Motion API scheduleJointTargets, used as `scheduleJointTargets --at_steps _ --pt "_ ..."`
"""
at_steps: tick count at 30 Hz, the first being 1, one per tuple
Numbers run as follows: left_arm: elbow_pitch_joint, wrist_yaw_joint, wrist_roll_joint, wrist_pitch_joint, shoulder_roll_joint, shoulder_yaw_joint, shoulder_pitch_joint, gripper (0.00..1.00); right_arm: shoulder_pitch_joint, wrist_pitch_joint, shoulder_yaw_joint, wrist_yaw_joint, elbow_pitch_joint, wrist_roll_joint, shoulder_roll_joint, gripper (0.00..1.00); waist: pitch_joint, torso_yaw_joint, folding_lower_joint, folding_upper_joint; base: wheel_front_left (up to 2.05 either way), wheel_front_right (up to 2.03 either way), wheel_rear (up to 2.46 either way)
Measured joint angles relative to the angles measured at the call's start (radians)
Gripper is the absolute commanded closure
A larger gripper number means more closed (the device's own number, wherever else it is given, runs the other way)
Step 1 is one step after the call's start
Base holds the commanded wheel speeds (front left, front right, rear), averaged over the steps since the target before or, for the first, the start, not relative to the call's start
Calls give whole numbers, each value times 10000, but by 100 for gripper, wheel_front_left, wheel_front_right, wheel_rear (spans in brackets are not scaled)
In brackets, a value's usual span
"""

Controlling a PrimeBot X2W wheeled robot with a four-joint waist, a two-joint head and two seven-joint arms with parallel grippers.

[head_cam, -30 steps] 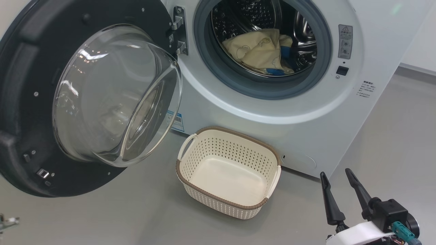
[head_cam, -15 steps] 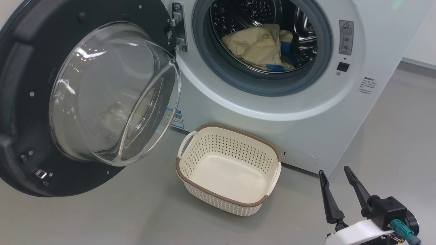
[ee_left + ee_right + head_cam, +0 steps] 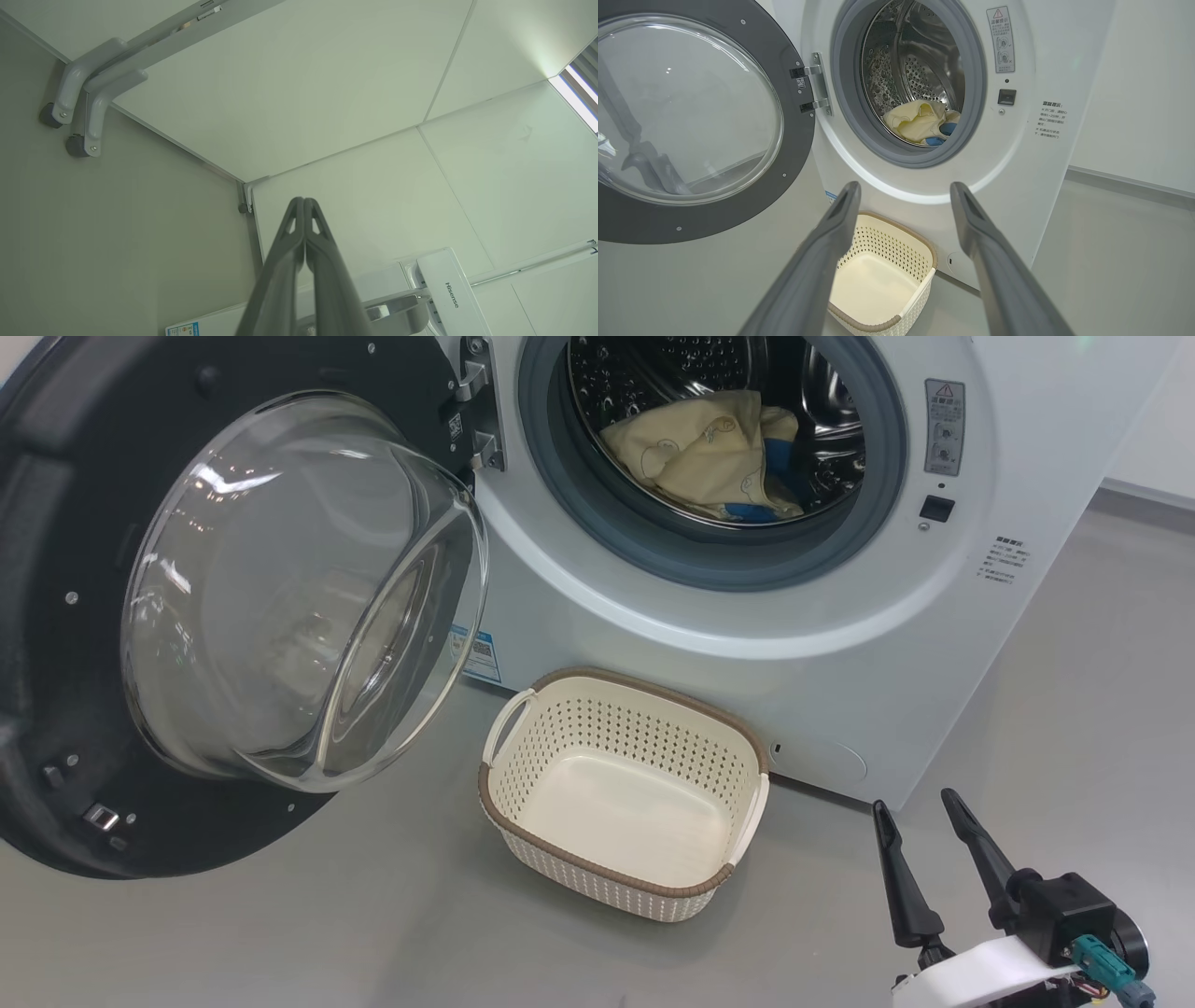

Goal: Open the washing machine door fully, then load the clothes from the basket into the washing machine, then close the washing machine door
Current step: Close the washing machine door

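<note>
Since a second ago the head camera has shifted, so washer, door and basket stand slightly higher and further left in its view. The things themselves lie as before, and the right gripper [image 3: 913, 801] has kept its place.

- Washer [image 3: 840, 644]: white front with the porthole open; the frame edge cuts off the porthole's top.
- Door [image 3: 56, 616]: swung wide to the left on its hinge [image 3: 481, 420], with its left and upper rim out of frame. Its glass bowl [image 3: 280, 588] bulges toward the near side and hides part of the blue sticker [image 3: 481, 658].
- Clothes [image 3: 700, 457]: a cream heap with a blue patch, low in the drum [image 3: 831, 411]. The lower edge is hidden behind the grey gasket [image 3: 747, 560].
- Basket [image 3: 597, 887]: empty, on the floor [image 3: 373, 933] just near of the washer, below the porthole. Whether its far rim touches the front cannot be told.
- Right gripper: near right, apart from the basket, fingers spread wide with nothing between them. Its wrist is cut off at the bottom edge.
- Left gripper [image 3: 304, 201]: fingers pressed together tip to tip, grasping nothing, pointing at pale panels [image 3: 327, 93].

Through the door glass in the right wrist view shows a dark blurred shape, too indistinct to name. Print on the washer's labels [image 3: 945, 425] is too small to read.
</note>
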Motion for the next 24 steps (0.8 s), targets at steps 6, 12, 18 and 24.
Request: scheduleJointTargets --at_steps 6,12,18,24 --pt "989 19 -211 487 320 -119 -24 100 -61 40 96 8 -115 -12 -2 0 126 -79 0 0 0 0 0" --pt "1569 19 -238 941 479 -410 -258 100 -216 115 104 10 -184 -15 -40 0 302 -186 0 0 0 0 0" --pt "2019 19 -290 1360 514 -640 -527 100 -311 127 144 15 -196 -88 -50 0 440 -351 0 0 0 0 0" --pt "2320 -142 -424 1898 516 -924 -642 100 -416 127 146 29 -228 -88 -52 0 536 -546 0 0 0 0 0"
